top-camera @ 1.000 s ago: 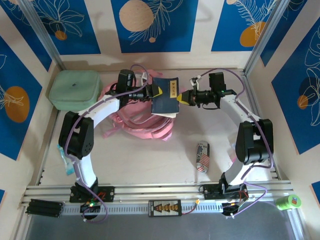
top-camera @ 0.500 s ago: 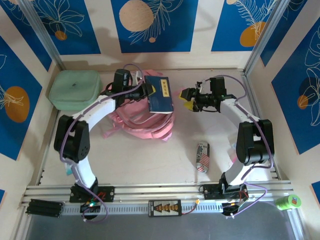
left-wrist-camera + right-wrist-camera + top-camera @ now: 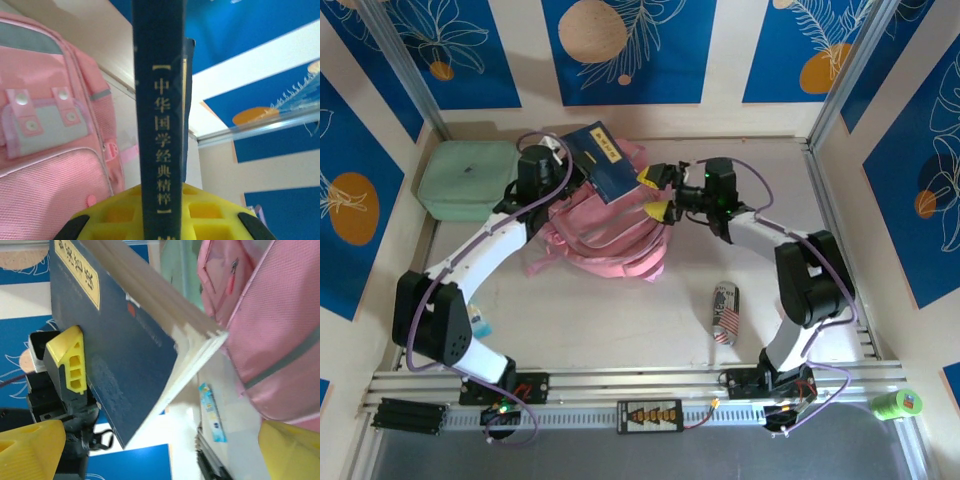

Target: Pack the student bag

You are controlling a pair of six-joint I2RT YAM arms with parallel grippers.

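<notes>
Cream tabletop walled by blue leaf-print panels. From the left: mint green case (image 3: pixel 470 178); left gripper (image 3: pixel 577 166), clamped narrowly on one end of a dark blue book (image 3: pixel 601 160) held tilted above the student bag (image 3: pixel 610 245), which lies slumped mid-table; right gripper (image 3: pixel 655 195), jaws wide and empty, just beside the bag. Risk: gripped at one end only, the book may pivot or slip. No open bag mouth is visible, so it may land on closed fabric.
</notes>
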